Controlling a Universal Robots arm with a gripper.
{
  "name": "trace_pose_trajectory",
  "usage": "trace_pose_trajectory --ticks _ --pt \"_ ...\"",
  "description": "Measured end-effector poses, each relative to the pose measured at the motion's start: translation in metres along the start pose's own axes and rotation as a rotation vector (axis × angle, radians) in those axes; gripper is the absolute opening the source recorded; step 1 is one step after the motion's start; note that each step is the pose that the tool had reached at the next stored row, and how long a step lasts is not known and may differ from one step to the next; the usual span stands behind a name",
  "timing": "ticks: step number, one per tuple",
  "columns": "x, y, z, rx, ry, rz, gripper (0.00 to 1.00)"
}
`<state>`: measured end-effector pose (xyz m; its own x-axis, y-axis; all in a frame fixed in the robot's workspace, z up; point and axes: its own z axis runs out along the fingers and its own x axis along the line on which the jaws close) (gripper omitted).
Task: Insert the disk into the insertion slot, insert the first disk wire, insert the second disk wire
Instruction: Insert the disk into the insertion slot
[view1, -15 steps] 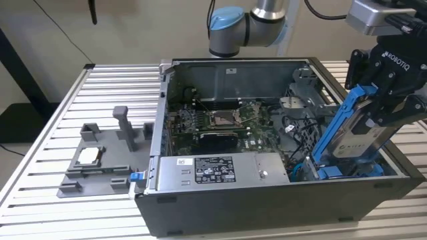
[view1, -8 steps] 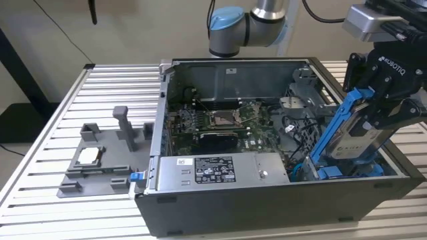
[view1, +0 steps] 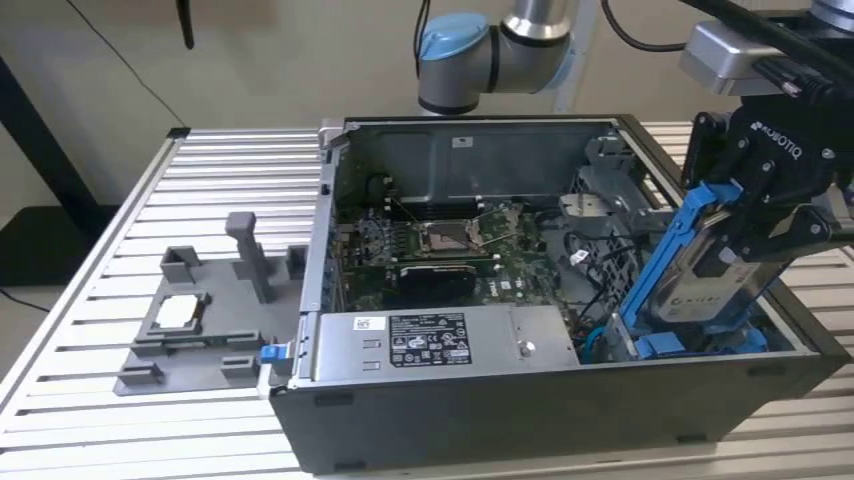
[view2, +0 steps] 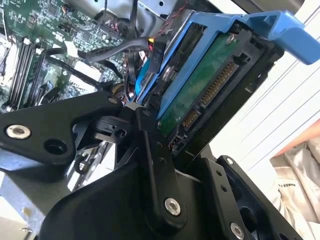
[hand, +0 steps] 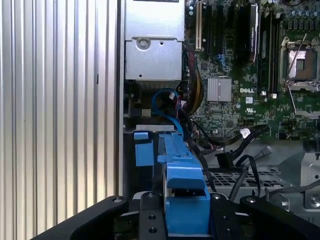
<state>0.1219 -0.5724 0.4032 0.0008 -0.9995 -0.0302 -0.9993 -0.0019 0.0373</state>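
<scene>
Loads of black cables (hand: 235, 150) snake right beside the slot (view1: 667, 346), with the boxy silver power supply (view1: 427, 345) and green motherboard (view1: 441, 240) close by. Claw (view1: 754, 235) is clamped tight on the disk (view1: 701, 275), grey metal in a glossy blue plastic frame, tilted, lower end down at the slot. Ribbed metal surface (view1: 227, 170) underneath.

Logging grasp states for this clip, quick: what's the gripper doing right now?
The gripper: closed on the disk, which it holds tilted, lower end down by the insertion slot.
</scene>
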Motion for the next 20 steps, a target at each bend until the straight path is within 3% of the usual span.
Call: trace_pose_trajectory --ticks 14,18,20 --pt "0.0007 -0.0009 0.0236 -0.0002 0.0001 -0.006 0.33" --pt "0.0007 -0.0009 0.0236 -0.0011 0.0005 -0.006 0.34" --pt "0.0006 -0.0008 0.0217 -0.0015 0.0040 -0.006 0.40"
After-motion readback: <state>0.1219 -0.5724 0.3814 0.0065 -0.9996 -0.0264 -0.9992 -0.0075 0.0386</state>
